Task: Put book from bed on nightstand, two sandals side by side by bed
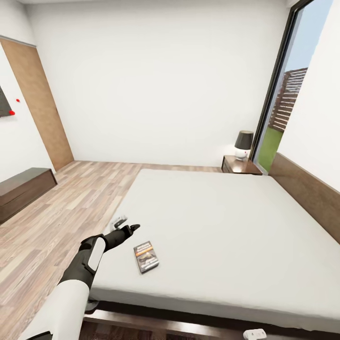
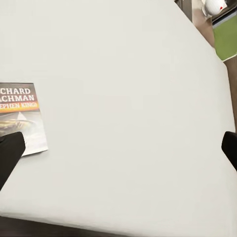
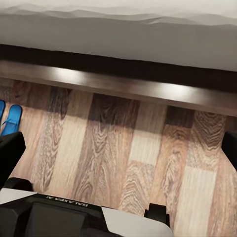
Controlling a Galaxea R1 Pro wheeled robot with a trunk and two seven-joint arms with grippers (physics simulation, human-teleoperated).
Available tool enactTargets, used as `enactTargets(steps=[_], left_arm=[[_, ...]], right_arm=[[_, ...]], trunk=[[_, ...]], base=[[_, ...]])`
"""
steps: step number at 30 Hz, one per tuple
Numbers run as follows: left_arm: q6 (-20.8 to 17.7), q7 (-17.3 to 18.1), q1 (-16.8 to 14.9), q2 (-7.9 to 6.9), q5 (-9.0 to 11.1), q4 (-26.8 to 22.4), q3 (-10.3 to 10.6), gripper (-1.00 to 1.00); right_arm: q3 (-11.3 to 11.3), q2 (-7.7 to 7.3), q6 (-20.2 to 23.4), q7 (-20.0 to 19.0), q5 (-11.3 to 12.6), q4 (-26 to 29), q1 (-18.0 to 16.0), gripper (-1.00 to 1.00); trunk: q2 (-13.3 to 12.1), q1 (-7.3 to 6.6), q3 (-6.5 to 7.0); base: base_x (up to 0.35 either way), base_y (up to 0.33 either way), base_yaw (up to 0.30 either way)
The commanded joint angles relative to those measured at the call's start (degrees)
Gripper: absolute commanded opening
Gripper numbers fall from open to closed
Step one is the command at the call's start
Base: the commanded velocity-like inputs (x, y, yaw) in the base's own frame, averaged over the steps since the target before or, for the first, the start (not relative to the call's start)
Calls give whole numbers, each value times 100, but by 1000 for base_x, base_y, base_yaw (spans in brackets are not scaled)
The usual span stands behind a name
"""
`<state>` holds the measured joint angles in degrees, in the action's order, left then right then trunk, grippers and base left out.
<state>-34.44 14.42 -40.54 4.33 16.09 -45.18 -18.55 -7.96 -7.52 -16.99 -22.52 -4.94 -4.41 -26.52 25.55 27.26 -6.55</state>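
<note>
The book [image 1: 146, 257], black and orange with white lettering, lies flat on the pale mattress of the bed [image 1: 226, 231] near its front left corner. My left gripper [image 1: 125, 225] hovers open just left of and beyond the book, nothing between its fingers. In the left wrist view the book [image 2: 19, 116] lies close to one dark fingertip [image 2: 10, 155] of that gripper [image 2: 120, 153]. My right gripper [image 3: 120, 150] hangs open over the wood floor beside the bed frame [image 3: 123, 81]. Blue sandals [image 3: 10, 119] lie on the floor, cut off by the picture's edge. The nightstand [image 1: 241, 165] stands at the bed's far corner.
A lamp [image 1: 243, 143] with a black shade sits on the nightstand. A tall dark-framed window [image 1: 283, 94] is at the right, with the brown headboard [image 1: 307, 193] below it. A long low dark cabinet [image 1: 21, 189] and a wooden door [image 1: 40, 104] line the left wall.
</note>
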Motion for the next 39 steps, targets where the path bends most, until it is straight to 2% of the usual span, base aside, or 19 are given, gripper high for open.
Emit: enactTargets(steps=[1, 11, 39], left_arm=[[-47, 17, -7, 10, 16, -2, -30, 100], [-47, 17, -8, 15, 17, 0, 122, 100], [-54, 44, -7, 15, 17, 1, 133, 100]], right_arm=[[-47, -4, -43, -7, -51, -24, -11, 100], [-47, -4, -41, -7, -51, -24, -11, 100], [-45, -4, -43, -7, -51, -24, -11, 100]], trunk=[[13, 3, -21], [13, 3, -106], [13, 3, -345]], base=[[0, 0, 78], [0, 0, 79], [0, 0, 79]])
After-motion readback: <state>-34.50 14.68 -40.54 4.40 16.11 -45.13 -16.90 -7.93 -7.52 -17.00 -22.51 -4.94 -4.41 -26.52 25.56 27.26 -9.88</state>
